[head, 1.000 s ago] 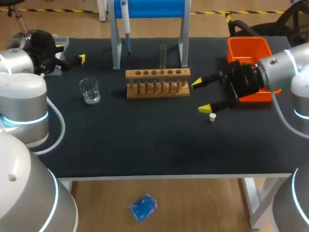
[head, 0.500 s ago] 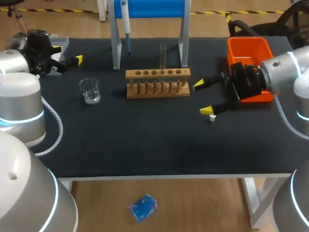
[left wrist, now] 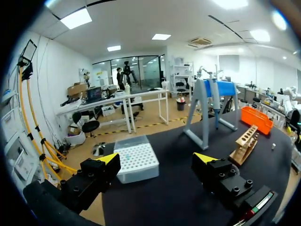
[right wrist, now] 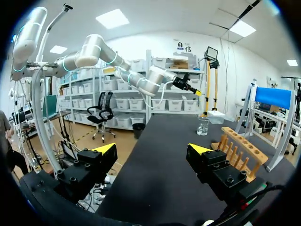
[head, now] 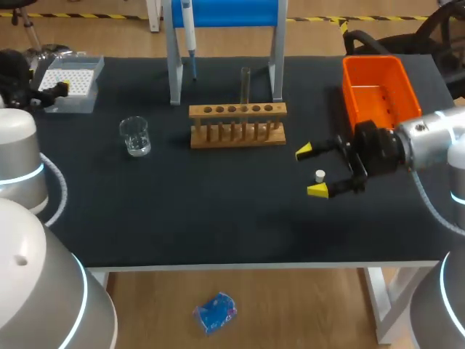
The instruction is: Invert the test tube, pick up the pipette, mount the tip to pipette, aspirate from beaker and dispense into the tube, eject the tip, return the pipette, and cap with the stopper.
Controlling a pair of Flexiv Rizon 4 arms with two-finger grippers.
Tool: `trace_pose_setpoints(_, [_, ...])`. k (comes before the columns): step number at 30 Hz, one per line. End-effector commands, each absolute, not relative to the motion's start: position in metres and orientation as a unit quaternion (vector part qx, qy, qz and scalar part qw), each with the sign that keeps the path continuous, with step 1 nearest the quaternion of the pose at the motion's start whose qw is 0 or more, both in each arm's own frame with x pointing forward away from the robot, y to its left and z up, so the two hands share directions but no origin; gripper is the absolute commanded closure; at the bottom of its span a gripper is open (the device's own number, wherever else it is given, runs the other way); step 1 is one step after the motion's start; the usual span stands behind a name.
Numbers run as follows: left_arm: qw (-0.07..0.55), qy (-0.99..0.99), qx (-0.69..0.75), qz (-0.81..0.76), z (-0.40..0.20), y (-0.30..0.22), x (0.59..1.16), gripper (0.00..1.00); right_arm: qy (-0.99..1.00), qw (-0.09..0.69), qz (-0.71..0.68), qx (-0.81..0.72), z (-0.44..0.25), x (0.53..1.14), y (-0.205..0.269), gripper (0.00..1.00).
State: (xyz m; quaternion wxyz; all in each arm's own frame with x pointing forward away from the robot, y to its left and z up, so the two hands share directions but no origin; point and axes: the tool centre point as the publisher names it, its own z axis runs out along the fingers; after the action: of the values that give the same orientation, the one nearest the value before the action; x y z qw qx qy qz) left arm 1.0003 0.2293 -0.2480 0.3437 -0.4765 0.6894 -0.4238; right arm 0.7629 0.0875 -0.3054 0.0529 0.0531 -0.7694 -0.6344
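Two yellow-tipped fingers of our right gripper (head: 312, 171) stand spread in the head view, one on either side of the small white stopper (head: 320, 175). The stopper lies on the table nearer one finger, and we cannot tell whether it touches that finger. The test tube (head: 245, 86) stands upright in the wooden rack (head: 237, 123), well apart from the stopper. The pipette (head: 189, 33) hangs on its stand, so we judge that capping is the step in hand.

In the left wrist view our left gripper (left wrist: 156, 159) is wide apart and holds nothing, with the tip box (left wrist: 134, 146) just ahead of it.

The right wrist view shows the same spread fingers with the rack ahead and the beaker (right wrist: 202, 126) beyond it. The stopper is not clearly seen here.

We expect the stopper to be very light and quick to skid or topple under a one-sided nudge. We would take it by its round sides, both fingers meeting it together, leaving its lower end free to enter the tube. The tube looks like thin glass (brittle, and loose in its hole), so the push should be gentle and straight down.
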Motion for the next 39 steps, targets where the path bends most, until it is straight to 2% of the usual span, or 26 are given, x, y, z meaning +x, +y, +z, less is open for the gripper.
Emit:
trace_pose_setpoints(1, [0.342, 0.686, -0.474, -0.434, -0.251, 0.246, 1.006, 0.00, -0.762, 0.052, -0.643, 0.050, -0.314, 0.759, 0.092, 0.00])
trace_pose_setpoints(13, [0.342, 0.694, -0.490, -0.401, -0.274, 0.284, 1.036, 0.00, -0.746, 0.056, -0.661, 0.061, -0.322, 0.755, 0.100, 0.00])
trace_pose_setpoints(23, [0.317, 0.711, -0.501, -0.379, -0.295, 0.305, 1.062, 0.00, -0.746, 0.056, -0.661, 0.061, -0.322, 0.755, 0.100, 0.00])
trace_pose_setpoints(39, [0.284, 0.734, -0.482, -0.386, -0.319, 0.292, 1.111, 0.00, -0.746, 0.056, -0.661, 0.061, -0.322, 0.755, 0.100, 0.00])
